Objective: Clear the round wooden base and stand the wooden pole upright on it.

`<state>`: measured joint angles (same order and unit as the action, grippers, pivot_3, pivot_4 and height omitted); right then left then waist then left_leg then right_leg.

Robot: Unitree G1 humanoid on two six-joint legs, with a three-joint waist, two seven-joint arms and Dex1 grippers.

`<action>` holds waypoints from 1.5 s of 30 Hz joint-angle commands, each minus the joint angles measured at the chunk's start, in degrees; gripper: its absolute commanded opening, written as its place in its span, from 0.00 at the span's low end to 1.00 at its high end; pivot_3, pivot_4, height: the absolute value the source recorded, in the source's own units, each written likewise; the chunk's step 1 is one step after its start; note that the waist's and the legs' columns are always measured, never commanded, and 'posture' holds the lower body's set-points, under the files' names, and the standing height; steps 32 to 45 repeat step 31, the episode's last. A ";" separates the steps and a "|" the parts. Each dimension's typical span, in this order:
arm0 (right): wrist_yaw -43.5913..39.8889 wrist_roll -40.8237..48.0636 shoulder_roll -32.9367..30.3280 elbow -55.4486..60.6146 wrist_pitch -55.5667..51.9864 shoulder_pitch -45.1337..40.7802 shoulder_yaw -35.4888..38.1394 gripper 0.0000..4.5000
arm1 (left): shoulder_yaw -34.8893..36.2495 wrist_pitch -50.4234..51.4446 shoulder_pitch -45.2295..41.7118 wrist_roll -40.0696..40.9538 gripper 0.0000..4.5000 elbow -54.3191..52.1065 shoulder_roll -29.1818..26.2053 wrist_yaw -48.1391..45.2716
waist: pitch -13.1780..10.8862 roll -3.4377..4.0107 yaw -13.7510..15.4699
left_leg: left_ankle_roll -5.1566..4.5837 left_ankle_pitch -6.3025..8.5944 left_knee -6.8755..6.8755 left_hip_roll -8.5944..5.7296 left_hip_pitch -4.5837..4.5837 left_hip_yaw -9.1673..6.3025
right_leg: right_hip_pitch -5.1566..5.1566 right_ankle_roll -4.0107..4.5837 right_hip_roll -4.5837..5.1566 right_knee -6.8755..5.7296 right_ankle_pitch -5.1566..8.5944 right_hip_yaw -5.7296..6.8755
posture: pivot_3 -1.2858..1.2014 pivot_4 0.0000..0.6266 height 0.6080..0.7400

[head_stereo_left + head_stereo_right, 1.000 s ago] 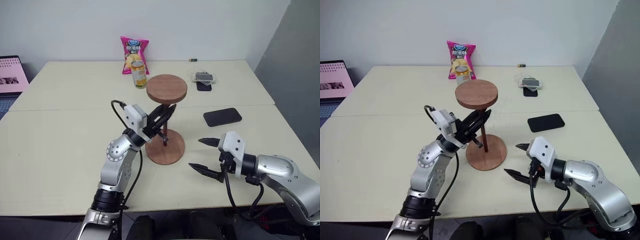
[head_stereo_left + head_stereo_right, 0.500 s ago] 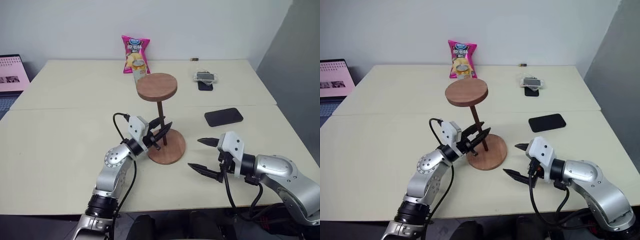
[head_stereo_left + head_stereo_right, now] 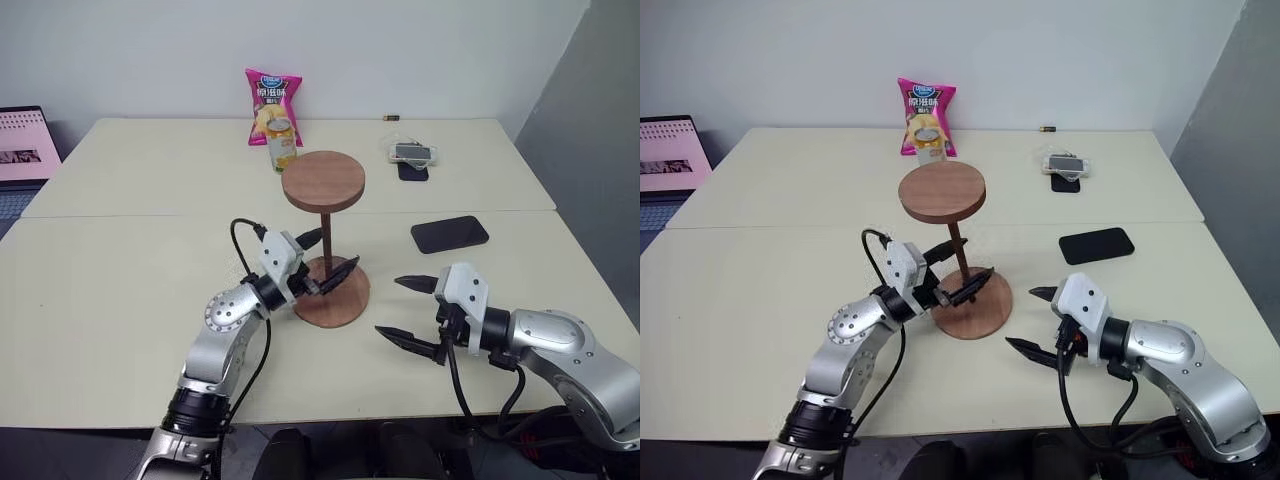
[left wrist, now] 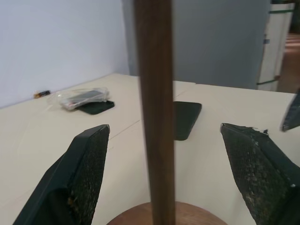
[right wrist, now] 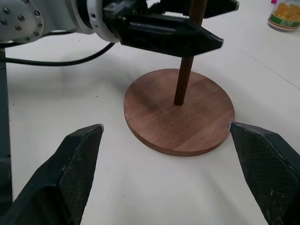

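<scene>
The wooden pole (image 3: 326,235) stands upright in the centre of the round wooden base (image 3: 333,292), with its fixed disc at the top. The base lies flat on the table (image 3: 120,290), about midway between the left and right edges and closer to the near edge than to the far one. The left gripper (image 3: 326,263) is around the lower part of the pole with its jaws open — one finger on each side of the rod, and in the left wrist view neither finger (image 4: 77,178) touches it. The right gripper (image 3: 408,310) hovers near the base, on its right side toward the near edge, with jaws wide open and nothing between them. Toward the right edge lies a dark phone (image 3: 449,234); near the far edge stand a pink snack bag (image 3: 271,104) and a can (image 3: 281,146) — well apart from the base.
</scene>
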<state>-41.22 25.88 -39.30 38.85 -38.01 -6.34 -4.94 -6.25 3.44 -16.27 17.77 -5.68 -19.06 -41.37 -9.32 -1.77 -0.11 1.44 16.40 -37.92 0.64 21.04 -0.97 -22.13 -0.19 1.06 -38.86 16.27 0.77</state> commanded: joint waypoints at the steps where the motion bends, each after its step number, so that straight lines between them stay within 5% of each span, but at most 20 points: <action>1: -0.36 -0.45 0.24 0.04 1.90 -1.11 -0.25 1.00 | 2.75 3.63 0.76 1.60 0.88 -5.40 -3.75 -0.90 | -0.03 0.02 -0.05 | 0.00 0.00 0.01 0.00 -0.01 0.00 | 0.00 0.00 0.00 0.00 0.00 0.00 | 0.52 0.24 1.00; 10: -3.79 -1.77 -0.90 -5.91 6.19 -3.29 0.15 1.00 | 16.56 24.20 7.11 4.58 0.88 -18.12 -20.42 1.67 | -0.61 -0.16 -0.25 | 0.00 0.00 0.06 0.04 0.00 -0.01 | -0.07 0.01 -0.01 -0.01 0.02 0.01 | 0.52 0.24 1.00; 18: -15.17 1.12 -7.56 -10.07 8.71 -3.84 2.43 1.00 | 29.26 28.95 20.40 9.82 0.88 -23.57 -29.08 -5.25 | -0.85 -0.11 0.04 | 0.00 0.01 0.07 0.03 0.04 0.01 | -0.09 0.04 0.09 0.09 0.03 0.01 | 0.52 0.24 1.00; 23: -20.09 3.61 -9.31 -12.37 9.03 -6.00 3.84 1.00 | 35.10 30.43 28.04 11.50 0.88 -26.30 -31.46 -8.81 | -1.02 -0.10 0.02 | -0.05 0.04 0.09 0.06 0.07 0.01 | -0.11 0.13 0.10 0.14 0.08 0.03 | 0.52 0.24 1.00; 45: -21.27 2.68 -8.42 -14.92 9.56 -9.53 2.57 1.00 | 34.04 31.34 26.54 12.87 0.88 -25.32 -32.64 -10.06 | -1.04 -0.07 0.12 | -0.09 0.07 0.09 0.05 0.11 0.00 | -0.12 0.16 0.10 0.17 0.09 0.04 | 0.52 0.24 1.00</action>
